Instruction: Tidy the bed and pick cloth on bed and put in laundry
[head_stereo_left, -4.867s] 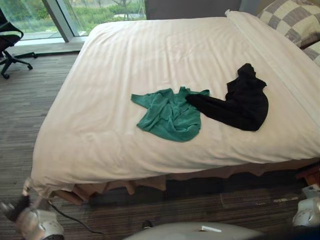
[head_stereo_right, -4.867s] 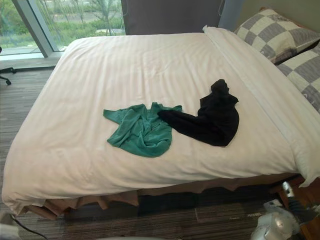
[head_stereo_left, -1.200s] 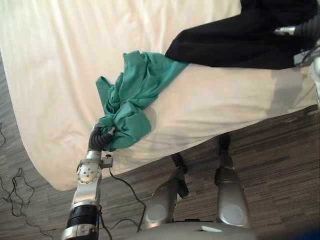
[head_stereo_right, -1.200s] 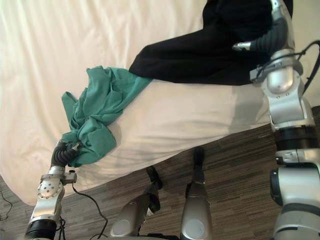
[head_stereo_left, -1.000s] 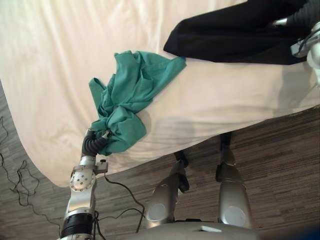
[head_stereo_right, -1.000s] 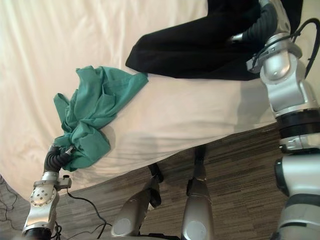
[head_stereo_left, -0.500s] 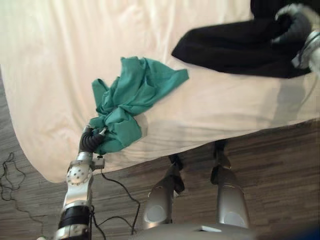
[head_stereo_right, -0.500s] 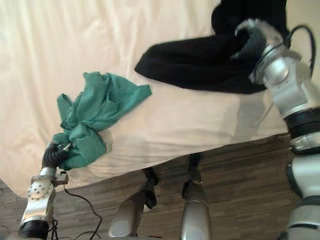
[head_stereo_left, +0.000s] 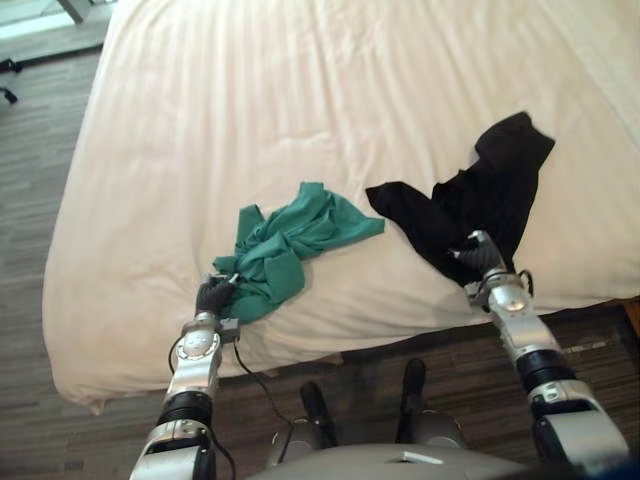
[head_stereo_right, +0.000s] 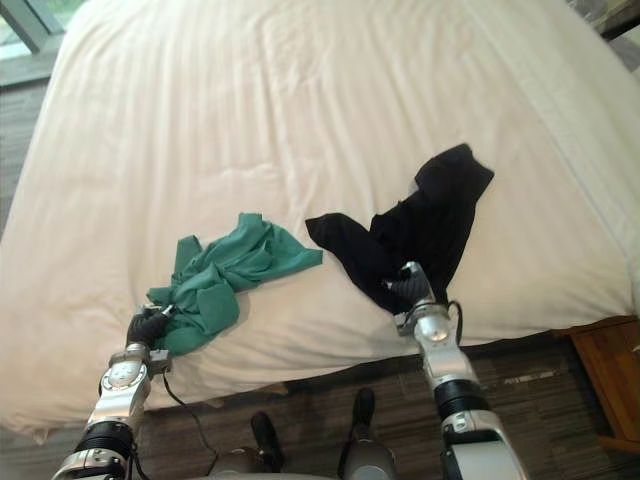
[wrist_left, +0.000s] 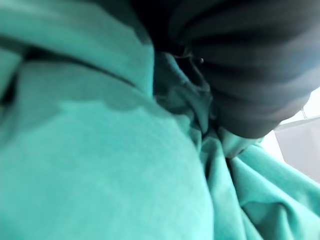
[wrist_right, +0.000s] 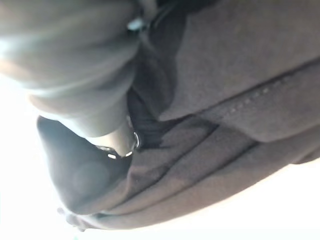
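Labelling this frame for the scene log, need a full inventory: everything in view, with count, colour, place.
white striped bed cover: 1, white, spread over the bed
crumpled green cloth: 1, green, near the bed's front edge, left of centre
black fabric garment: 1, black, right of the green cloth, just apart from it
grey-brown striped floor: 1, grey-brown, around the bed
brown wooden bedside cabinet: 1, brown, on the floor at the bed's right corner
left robot hand: 1, dark cover, at the green cloth's near end
right robot hand: 1, dark cover, at the black garment's near end
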